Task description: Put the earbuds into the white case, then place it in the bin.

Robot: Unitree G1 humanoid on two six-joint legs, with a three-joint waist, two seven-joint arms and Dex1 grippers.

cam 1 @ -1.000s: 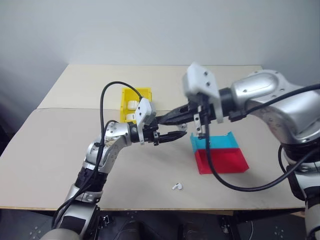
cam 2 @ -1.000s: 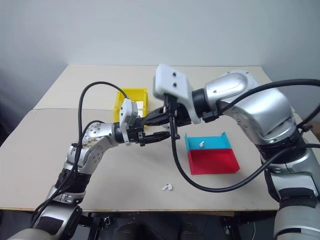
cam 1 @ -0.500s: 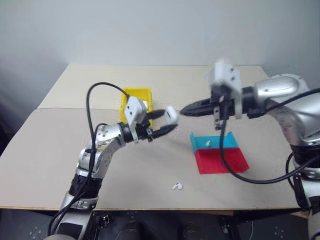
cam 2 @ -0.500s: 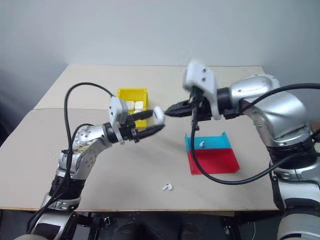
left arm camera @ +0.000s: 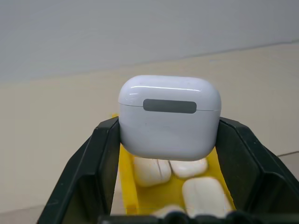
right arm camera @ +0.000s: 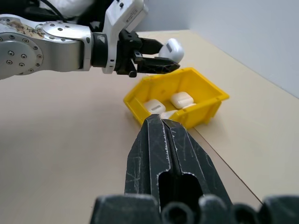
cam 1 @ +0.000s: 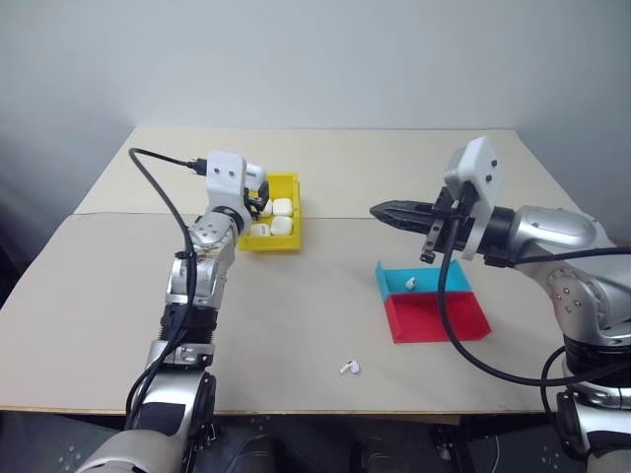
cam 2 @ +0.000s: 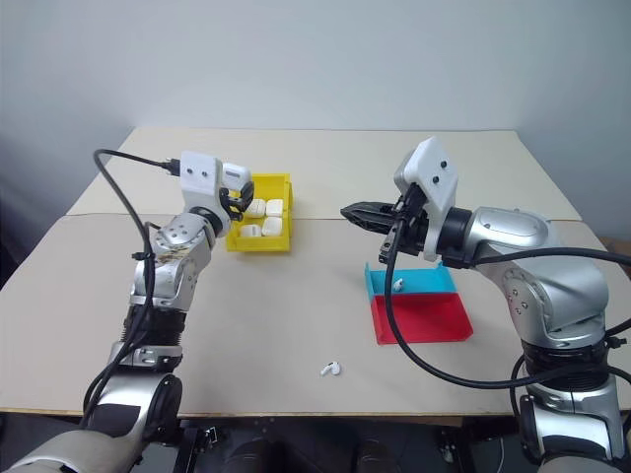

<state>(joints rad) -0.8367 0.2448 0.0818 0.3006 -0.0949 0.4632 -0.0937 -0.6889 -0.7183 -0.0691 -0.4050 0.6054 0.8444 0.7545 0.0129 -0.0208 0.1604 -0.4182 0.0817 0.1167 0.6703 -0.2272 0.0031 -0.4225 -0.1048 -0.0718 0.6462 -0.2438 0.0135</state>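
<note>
The left pincer (left arm camera: 169,140) grips a glossy white rounded case (left arm camera: 169,116) above the yellow plastic bin (right arm camera: 205,100), while the right pincer (right arm camera: 164,135) is closed and empty.

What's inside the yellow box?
The yellow bin holds several closed white cases. The left end effector holds another case above it, hiding some of the floor.

Table (cam 1: 118,296): broad bare stretches at its left side and along the near edge. Bin (cam 1: 286,237): upright walls, floor crowded with cases (cam 1: 282,207); left end effector (left arm camera: 168,154) with the white case (left arm camera: 169,122) hangs above it. Teal tray (cam 1: 434,279) and red tray (cam 1: 444,317): low, adjoining, at right. Loose earbud (cam 1: 349,368): near front. Open gap between bin and right end effector (cam 1: 380,210).
</note>
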